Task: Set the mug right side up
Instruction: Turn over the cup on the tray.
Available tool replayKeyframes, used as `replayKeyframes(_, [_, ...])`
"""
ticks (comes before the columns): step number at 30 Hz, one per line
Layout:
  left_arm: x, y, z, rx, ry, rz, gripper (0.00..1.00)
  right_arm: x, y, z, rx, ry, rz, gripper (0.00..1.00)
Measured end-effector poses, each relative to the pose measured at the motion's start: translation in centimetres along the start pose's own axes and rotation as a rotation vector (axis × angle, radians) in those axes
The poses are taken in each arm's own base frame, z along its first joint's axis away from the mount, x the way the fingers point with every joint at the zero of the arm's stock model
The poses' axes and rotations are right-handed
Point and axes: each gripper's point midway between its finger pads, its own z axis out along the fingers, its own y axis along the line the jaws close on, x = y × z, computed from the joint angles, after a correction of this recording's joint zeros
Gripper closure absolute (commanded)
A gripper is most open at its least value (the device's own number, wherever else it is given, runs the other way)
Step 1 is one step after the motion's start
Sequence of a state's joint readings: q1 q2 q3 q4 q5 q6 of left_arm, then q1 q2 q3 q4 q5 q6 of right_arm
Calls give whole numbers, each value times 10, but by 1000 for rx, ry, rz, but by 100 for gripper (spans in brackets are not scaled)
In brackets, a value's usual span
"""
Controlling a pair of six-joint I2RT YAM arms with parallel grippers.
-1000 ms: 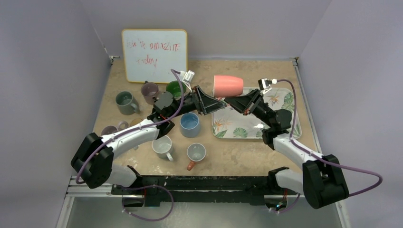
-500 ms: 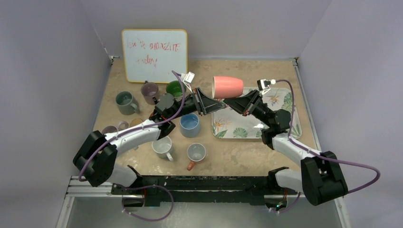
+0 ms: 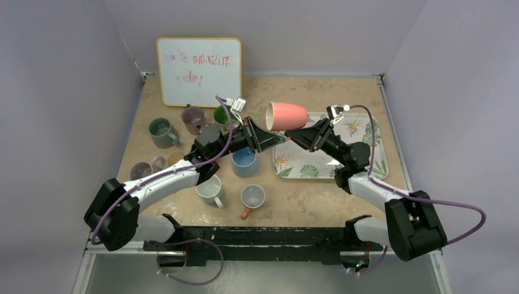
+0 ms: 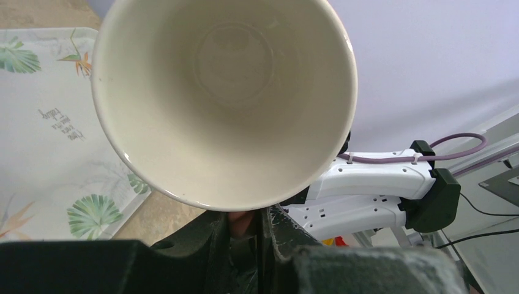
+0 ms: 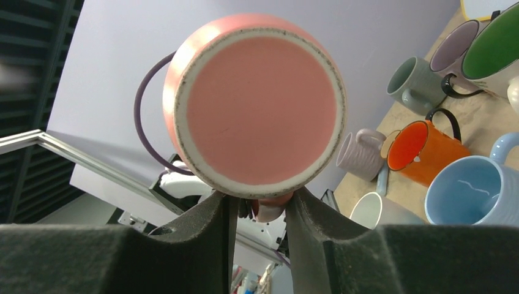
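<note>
Sand-coloured speckled bench (image 3: pixel 343 190) boxed in on three sides by plain pale lilac walls (image 3: pixel 61 92).
A yellow-framed whiteboard (image 3: pixel 199 71) with faint red scribble stands propped against the back wall at the bench's far left. A silver metal rail (image 3: pixel 98 246) runs along the near edge. The light is soft and even, with only faint shadows.

Robot lab test cell is indicated: tan surface (image 3: pixel 306 196) boxed in by plain lilac partition walls (image 3: pixel 61 92), arms (image 3: pixel 165 180) bolted to alu. rail (image 3: pixel 245 242) w/ exposed cables (image 3: pixel 453 214), scribbled whiteboard (image 3: pixel 199 71) propped at back.
</note>
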State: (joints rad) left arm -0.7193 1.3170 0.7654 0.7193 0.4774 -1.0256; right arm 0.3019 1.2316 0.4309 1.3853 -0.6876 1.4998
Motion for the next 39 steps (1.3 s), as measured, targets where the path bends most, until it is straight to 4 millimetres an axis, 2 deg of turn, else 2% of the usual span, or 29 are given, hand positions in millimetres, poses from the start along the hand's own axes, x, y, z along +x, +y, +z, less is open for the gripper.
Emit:
replayKeyframes(1, [-1, -1, -1, -2, -3, 5, 100, 0, 0, 0, -1, -2, -1, 66])
replayKeyframes(2, [-2, -1, -2, -3, -6, 11, 100, -1, 1, 0, -2, -5, -2, 73])
replayKeyframes(5, [-2, -1, -3, -6, -11, 18, 100, -1, 0, 0, 0, -9, -3, 99])
replayKeyframes(10, [-3, -1, -3, -7, -15, 18, 100, -1, -4, 0, -1, -15, -6, 100])
replayKeyframes(15, [-3, 2, -4, -18, -24, 8, 75, -1, -8, 1, -4, -17, 8, 100])
replayKeyframes(17, [-4, 1, -4, -10, -36, -4, 68, -1, -9, 1, -4, -16, 18, 100])
replayKeyframes(25, [-8, 1, 2, 25, -63, -30, 65, -5, -12, 2, 6, -37, 35, 100])
replayKeyframes(29, [-9, 1, 3, 26, -64, -34, 65, -5, -13, 2, 8, -37, 35, 100])
replayKeyframes(32, [-10, 0, 4, 28, -66, -34, 72, -5, -11, 2, 5, -37, 32, 100])
replayKeyframes(35, [-11, 1, 6, 27, -66, -34, 81, -5, -9, 2, 2, -37, 27, 100])
replayKeyframes(39, [-10, 5, 7, 8, -58, -45, 100, -5, -9, 2, 4, -37, 5, 100])
